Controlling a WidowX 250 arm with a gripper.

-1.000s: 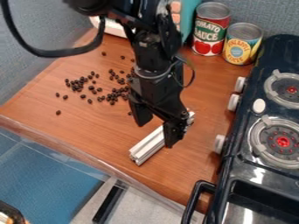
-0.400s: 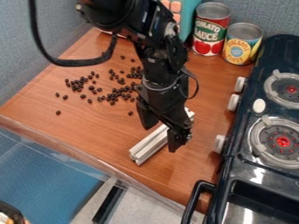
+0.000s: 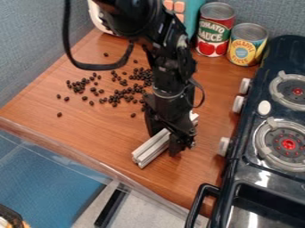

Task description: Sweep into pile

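Observation:
The black gripper (image 3: 164,141) hangs low at the centre, its open fingers on either side of a white ridged bar (image 3: 150,149). That bar lies slantwise on the wooden counter, its lower left end in plain sight and its middle partly hidden by the gripper. Small dark beans (image 3: 122,94) are scattered over the counter to the upper left of the gripper, with a few strays at the left; the arm may cover some at the right of the scatter.
A dark toy stove (image 3: 238,165) with knobs and a handle borders the counter (image 3: 95,129) on the right. A red can (image 3: 214,30) and a yellow can (image 3: 246,44) stand at the back beside a teal object (image 3: 191,13). The counter's front edge runs along the lower left.
The arm has shifted right, and the gripper has come down over the bar, with its fingers now astride it. The bar and beans have not visibly moved.

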